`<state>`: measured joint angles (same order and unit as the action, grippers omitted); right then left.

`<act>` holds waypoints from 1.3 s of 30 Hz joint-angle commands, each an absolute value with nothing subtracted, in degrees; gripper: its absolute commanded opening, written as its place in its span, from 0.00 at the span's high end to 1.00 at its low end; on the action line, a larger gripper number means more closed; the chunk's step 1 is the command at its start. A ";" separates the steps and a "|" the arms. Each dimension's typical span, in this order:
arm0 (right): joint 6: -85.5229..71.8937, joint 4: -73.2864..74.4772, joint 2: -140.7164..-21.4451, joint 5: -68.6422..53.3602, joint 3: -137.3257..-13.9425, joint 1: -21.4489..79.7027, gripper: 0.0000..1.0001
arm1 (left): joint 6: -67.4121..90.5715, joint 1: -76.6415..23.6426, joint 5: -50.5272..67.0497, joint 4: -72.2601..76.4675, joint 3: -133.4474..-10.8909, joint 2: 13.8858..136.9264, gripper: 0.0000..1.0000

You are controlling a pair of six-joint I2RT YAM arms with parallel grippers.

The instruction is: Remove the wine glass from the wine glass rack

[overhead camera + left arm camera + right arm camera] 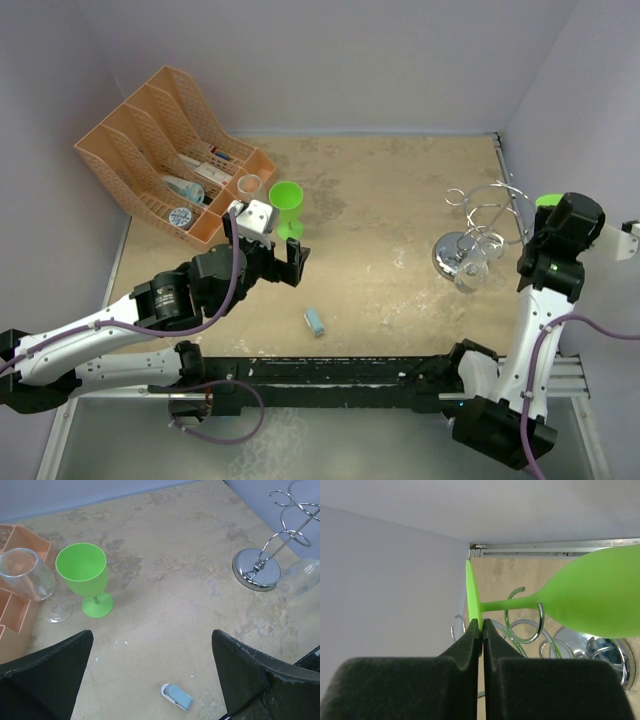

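Wine glass (547, 200) is barely visible from the top camera, just a green sliver at the right edge of the bench. It sits by the right gripper (553, 212), up against the wine glass rack (482, 232). A second clear glass (470, 272) is at the rack's near side. The left gripper (272, 250) hovers well apart, toward the left. Beyond it are a green goblet (288, 205) and a clear glass (248, 188), beside the orange file organizer (165, 150) in the far left corner.

Left wrist cam: its jaws are spread wide and holding nothing. The goblet (82, 575), clear glass (27, 577) and a small blue thing (176, 696) are out in front.

Right wrist cam is the good one. The fingers (470, 640) are pinched together on the thin rim of the glass's foot. The glass (600, 595) lies sideways with its stem threaded through a wire loop of the rack (522, 625).

It looks like stiff, light plastic, smooth and probably slippery. A rim pinch could let it swivel, so closer to the stem seems a safer hold. The stem probably has to slide out through the loop's opening rather than get yanked.
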<state>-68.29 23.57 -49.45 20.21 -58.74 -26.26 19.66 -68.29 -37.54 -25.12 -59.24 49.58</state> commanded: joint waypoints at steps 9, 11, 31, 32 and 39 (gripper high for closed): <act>-71.38 19.82 -50.98 26.97 -58.24 -26.71 1.00 | 18.28 -68.47 -38.59 -24.08 -59.33 48.85 0.00; -71.40 19.69 -51.15 27.56 -58.63 -26.93 1.00 | 18.28 -68.47 -38.74 -24.17 -59.33 48.80 0.00; -58.39 15.82 -48.46 27.13 -68.99 -27.21 1.00 | 18.15 -68.47 -39.60 -24.51 -59.55 49.43 0.00; -56.18 15.30 -48.31 26.56 -70.09 -27.19 1.00 | 18.19 -68.47 -39.70 -24.61 -59.53 49.50 0.00; -41.60 9.29 -47.04 17.88 -77.14 -27.18 1.00 | 18.06 -68.38 -40.17 -24.65 -59.50 51.07 0.00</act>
<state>-53.39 17.23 -48.12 24.05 -72.58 -26.81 18.96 -68.29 -38.98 -25.41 -59.24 50.41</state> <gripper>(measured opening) 0.012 0.998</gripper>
